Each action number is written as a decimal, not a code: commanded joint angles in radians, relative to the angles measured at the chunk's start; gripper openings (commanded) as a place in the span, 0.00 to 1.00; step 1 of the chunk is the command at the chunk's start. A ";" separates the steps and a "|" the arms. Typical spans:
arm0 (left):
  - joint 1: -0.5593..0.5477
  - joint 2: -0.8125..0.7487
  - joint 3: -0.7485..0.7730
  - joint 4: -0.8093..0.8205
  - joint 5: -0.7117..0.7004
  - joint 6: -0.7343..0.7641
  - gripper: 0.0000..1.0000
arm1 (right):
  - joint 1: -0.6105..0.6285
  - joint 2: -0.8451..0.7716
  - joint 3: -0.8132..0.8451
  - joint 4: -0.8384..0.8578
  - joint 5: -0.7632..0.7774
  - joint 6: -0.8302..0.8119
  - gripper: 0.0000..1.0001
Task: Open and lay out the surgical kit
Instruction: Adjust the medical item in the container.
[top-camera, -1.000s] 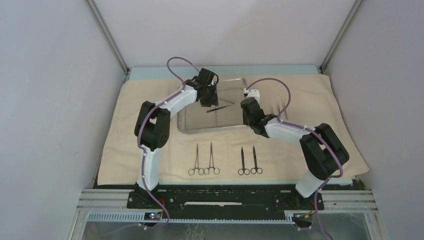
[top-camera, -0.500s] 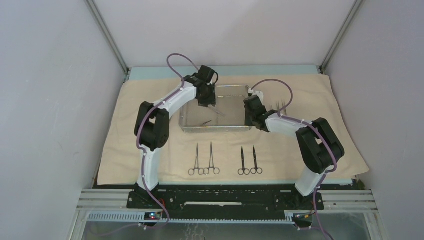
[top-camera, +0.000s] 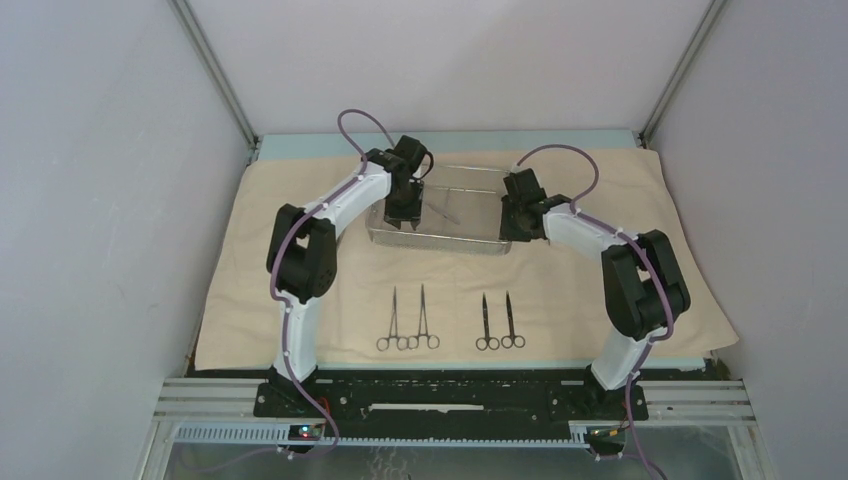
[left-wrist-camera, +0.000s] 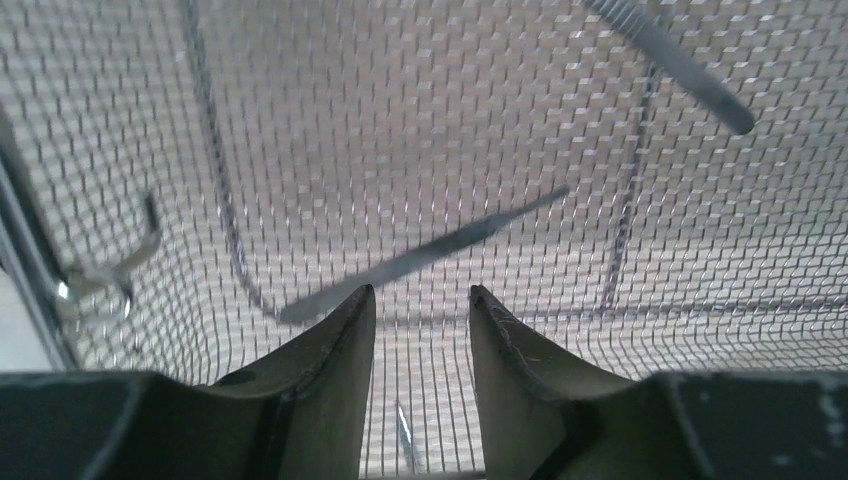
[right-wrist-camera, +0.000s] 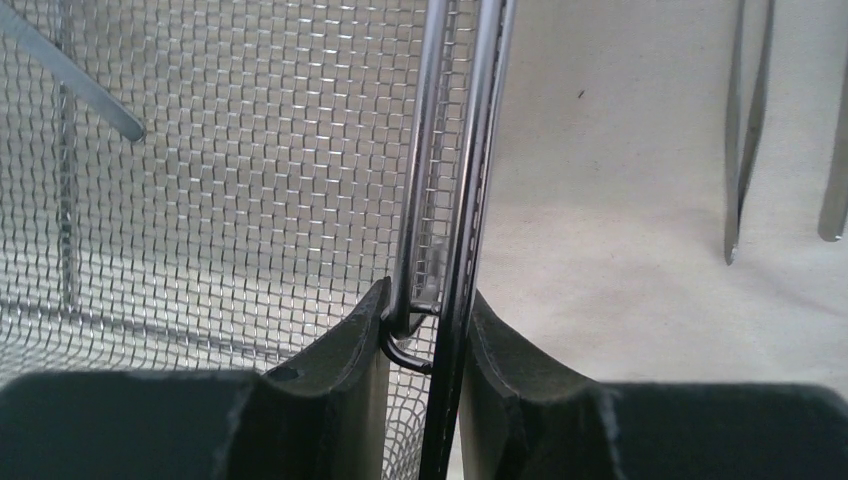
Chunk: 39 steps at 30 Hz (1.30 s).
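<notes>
Now tray (top-camera: 450, 240) tilts up, shifts toward 12 o'clock; right gripper (right-wrist-camera: 425, 300) clamps its rim, left gripper (left-wrist-camera: 420, 292) unclear. Scalpel handles inside, unloading pending.

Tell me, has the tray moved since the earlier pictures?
Yes. The tray has shifted away from the clamps, toward the far edge, and slightly right.

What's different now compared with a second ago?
The mesh tray, flat before, has tipped up and shifted slightly right between the left gripper and right gripper, which clamps its rim. Scalpel handles inside it slid. The four ring-handled instruments stayed in their row on the cloth.
</notes>
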 joint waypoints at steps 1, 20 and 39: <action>0.007 -0.051 0.009 -0.020 -0.031 0.044 0.45 | 0.011 -0.010 0.056 0.101 -0.069 0.090 0.00; 0.011 0.067 0.035 0.062 -0.095 0.116 0.52 | 0.019 0.030 -0.012 0.226 -0.060 -0.055 0.00; 0.041 0.142 0.070 0.084 -0.105 0.139 0.49 | -0.016 0.057 -0.043 0.285 -0.089 -0.113 0.00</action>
